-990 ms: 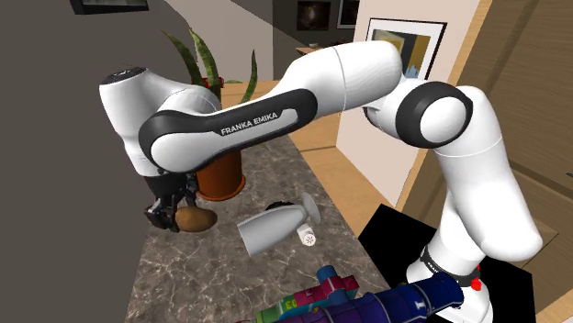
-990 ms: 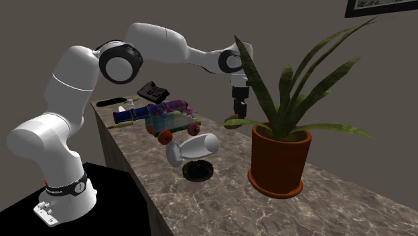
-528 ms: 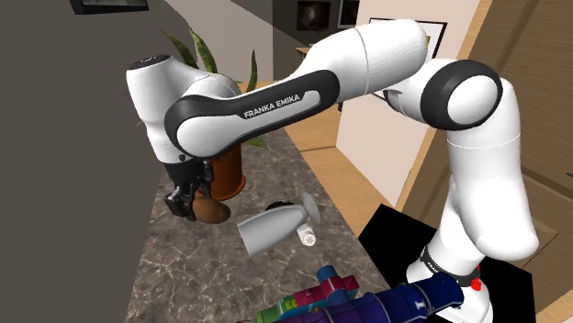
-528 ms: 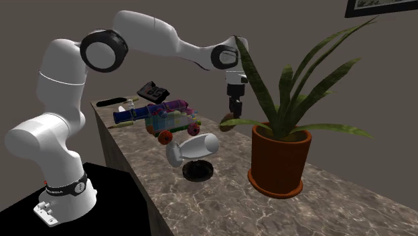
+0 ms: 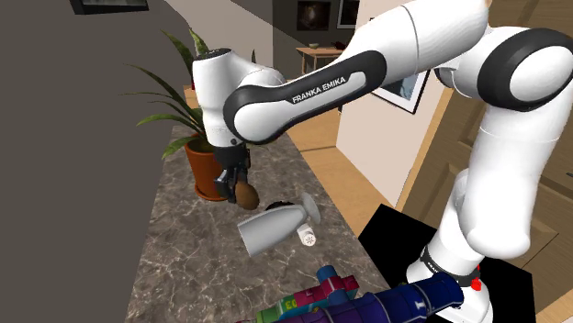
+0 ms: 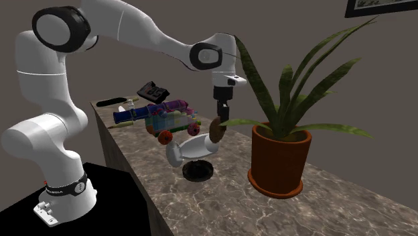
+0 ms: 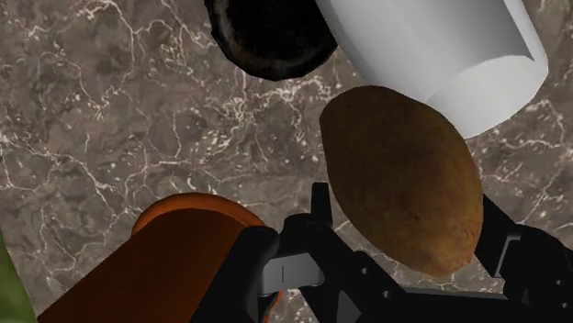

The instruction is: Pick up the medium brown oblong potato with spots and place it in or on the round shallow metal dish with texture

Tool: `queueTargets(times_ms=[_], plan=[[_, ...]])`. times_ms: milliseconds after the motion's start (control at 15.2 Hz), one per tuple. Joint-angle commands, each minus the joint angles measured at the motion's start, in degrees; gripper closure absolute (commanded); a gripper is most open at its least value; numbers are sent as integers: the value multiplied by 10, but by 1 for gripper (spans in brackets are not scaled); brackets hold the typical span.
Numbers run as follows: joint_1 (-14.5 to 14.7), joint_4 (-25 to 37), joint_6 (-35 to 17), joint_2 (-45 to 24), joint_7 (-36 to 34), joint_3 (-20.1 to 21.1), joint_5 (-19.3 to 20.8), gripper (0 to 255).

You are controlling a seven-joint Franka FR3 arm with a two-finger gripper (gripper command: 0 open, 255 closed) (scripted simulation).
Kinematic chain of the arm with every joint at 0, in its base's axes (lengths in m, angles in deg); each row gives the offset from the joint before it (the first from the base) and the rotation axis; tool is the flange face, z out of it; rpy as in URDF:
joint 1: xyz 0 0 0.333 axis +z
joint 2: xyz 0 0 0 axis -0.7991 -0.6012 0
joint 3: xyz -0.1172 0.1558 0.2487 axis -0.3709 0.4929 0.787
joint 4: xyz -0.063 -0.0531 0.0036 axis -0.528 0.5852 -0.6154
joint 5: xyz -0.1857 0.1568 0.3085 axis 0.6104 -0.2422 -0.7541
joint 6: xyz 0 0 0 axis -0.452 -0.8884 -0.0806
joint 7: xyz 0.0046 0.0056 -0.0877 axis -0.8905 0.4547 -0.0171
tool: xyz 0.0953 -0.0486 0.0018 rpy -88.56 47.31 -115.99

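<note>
The black claw is shut tight on the brown, egg-shaped potato with rough, spotty skin. It holds the potato up in the air over the brown stone counter with thin white lines. Down below, close to the potato, a smooth white cup tipped on its side lies next to the round, flat, dark dish, and a round orange-brown plant pot stands near.

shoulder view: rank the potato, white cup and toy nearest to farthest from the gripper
1. potato: clasped in the gripper itself.
2. white cup: lying on its side on the counter, just below the potato.
3. toy: well down the counter, at the view's bottom edge.
</note>
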Motion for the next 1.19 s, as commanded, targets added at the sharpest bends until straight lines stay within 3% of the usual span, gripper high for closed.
queueTargets(times_ms=[0,396,1122], plan=[[-16,-55,-19,41,26,-7,-15,255],[-54,-184,-45,154,114,-43,-51,255],[-53,-236,-129,120,101,-41,-38,255]])
